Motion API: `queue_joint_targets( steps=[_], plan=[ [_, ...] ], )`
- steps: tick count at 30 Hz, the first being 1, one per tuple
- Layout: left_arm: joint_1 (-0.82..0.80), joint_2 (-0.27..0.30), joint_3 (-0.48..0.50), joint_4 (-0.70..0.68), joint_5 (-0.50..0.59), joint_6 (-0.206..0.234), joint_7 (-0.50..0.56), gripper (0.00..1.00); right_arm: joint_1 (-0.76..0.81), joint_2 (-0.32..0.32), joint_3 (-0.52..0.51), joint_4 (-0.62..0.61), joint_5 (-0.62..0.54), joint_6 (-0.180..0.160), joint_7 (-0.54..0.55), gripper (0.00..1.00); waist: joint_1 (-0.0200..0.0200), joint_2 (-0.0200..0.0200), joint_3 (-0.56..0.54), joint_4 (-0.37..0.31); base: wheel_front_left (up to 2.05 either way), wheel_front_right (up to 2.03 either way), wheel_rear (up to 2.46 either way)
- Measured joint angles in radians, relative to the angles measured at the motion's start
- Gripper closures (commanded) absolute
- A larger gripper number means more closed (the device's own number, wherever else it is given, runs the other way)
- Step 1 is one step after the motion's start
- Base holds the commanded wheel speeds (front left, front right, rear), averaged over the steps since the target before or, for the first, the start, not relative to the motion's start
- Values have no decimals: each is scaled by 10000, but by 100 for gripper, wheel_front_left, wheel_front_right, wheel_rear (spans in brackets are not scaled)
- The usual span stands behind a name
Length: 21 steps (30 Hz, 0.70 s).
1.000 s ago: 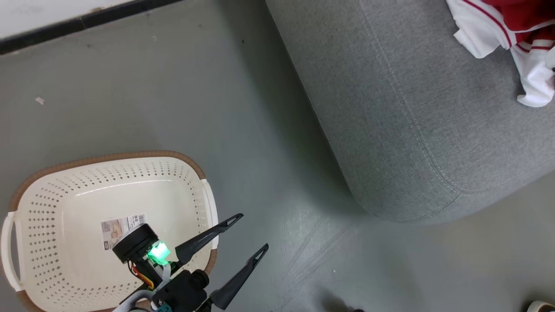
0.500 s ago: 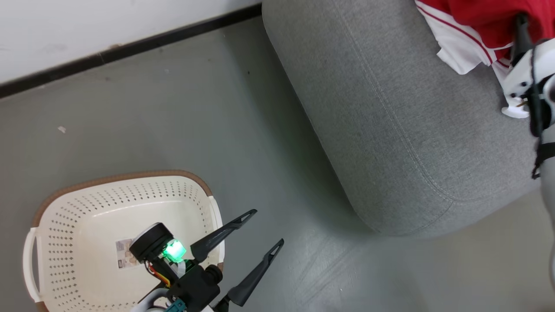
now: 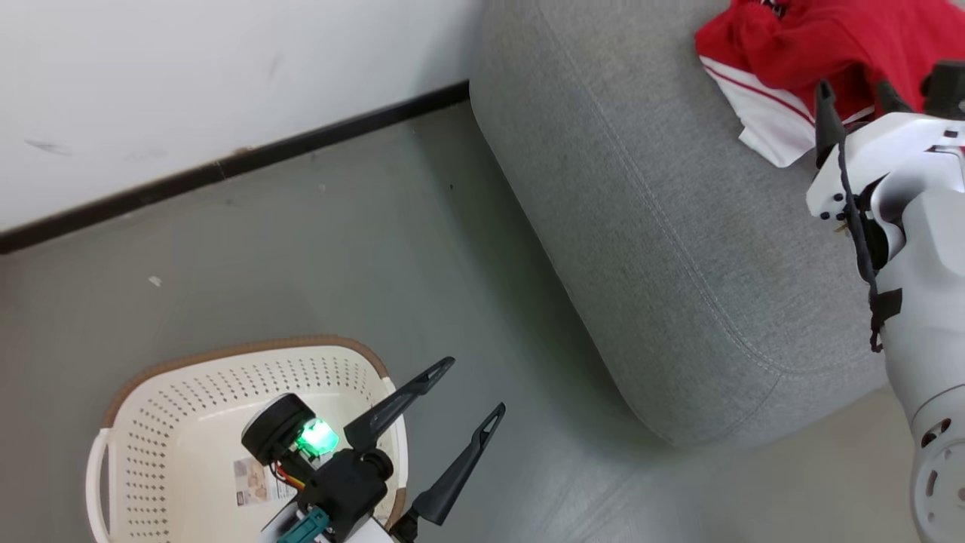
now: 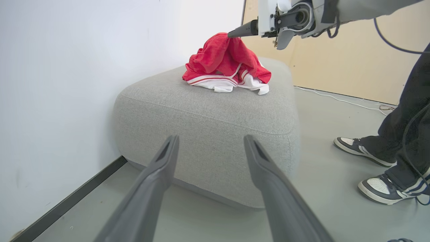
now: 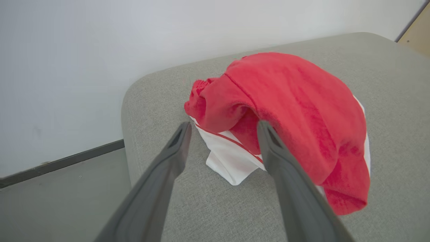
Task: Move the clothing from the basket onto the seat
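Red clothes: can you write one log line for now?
red-and-white sports clothing: heaped on grey fabric seat | cream perforated plastic basket: no clothing visible | left hand: open | right hand: open

**Dark fingers, white shells**

The left gripper has two long, tapered dark-grey fingers, each with a slot cut near its tip; behind them sit a black housing, a round black module with a glowing green light, red and yellow wires and a teal connector; the right gripper has the same dark fingers on a glossy white forearm; that shell has a black cable, a black strap, small dark screws and round holes.
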Motion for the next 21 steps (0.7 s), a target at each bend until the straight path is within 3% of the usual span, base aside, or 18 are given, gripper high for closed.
queue_joint_targets(
  steps=[12, 21],
  plan=[
    [386, -698, 1235, 31, -395, 107, 0, 0, 505, 153, 1726, -1816, 1338, 0, -29, 0, 0, 0, -1042, 267, 0, 0, 0],
    [799, -1099, 2061, 38, -414, 211, 0, 0, 1843, 113, 4077, -2615, 4013, -2, -31, 0, 0, 0, -1772, 623, 0, 0, 0]
  ],
)
